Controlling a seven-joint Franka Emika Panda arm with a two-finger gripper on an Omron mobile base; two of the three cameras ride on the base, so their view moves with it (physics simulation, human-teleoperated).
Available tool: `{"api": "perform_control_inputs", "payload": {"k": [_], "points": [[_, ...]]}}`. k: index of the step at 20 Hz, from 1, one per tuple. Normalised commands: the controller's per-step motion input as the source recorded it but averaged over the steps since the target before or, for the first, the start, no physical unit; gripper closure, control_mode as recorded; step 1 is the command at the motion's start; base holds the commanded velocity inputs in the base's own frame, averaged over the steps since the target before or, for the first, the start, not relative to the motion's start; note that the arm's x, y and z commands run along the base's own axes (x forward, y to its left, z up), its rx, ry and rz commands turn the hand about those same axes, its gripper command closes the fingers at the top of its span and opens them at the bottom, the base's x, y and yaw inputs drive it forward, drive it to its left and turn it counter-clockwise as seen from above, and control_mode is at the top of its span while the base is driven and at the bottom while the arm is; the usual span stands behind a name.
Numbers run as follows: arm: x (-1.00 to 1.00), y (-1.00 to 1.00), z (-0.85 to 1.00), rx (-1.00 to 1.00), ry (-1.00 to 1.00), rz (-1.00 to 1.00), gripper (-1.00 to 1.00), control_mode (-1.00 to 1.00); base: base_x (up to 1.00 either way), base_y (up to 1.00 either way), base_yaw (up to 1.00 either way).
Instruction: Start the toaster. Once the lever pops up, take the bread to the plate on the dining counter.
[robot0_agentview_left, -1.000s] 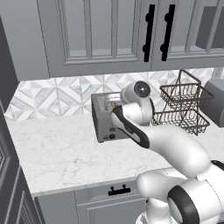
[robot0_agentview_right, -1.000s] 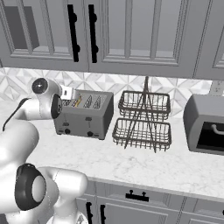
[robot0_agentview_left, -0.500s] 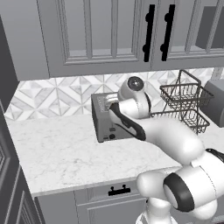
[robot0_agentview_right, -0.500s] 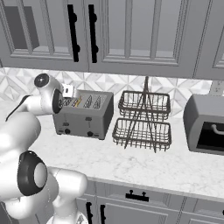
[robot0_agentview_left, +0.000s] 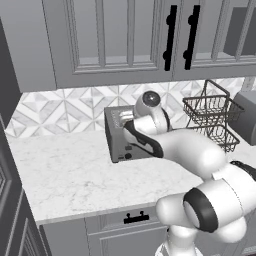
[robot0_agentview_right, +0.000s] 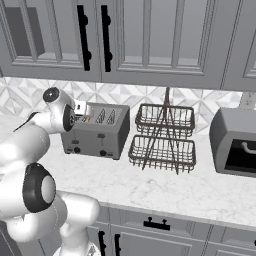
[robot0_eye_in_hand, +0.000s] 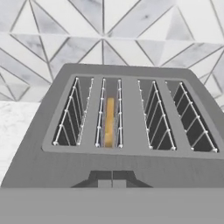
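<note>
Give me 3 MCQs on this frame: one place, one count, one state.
1. Which slot of the toaster holds the bread, counting from the hand view's left?
A first B second C fourth
2. How many slots does the toaster have on top?
A two B three C four
3. How are the jaws of the claw?
A shut B wide open C closed on the bread

Key: 1 B, the golden slice sits in the second slot. 2 C, four wire-lined slots show in the hand view. 3 A, the two tips meet at the toaster's near edge with no gap and nothing between them.
</note>
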Motion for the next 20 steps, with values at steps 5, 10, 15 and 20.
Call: {"api": "perform_control_inputs", "payload": {"k": [5, 10, 15, 20], "points": [[0.21, 0.00, -0.05, 0.00, 0.00, -0.03, -1.00, -1.00, 0.00, 0.00, 0.00], [0.28, 0.00, 0.00, 0.00, 0.00, 0.00, -1.00, -1.00, 0.00, 0.00, 0.00], [0.24, 0.00, 0.00, 0.00, -0.05, 0.00, -1.00, -1.00, 0.00, 0.00, 0.00], [0.10, 0.03, 0.00, 0.00, -0.07, 0.00, -1.00, -1.00, 0.00, 0.00, 0.00]]}}
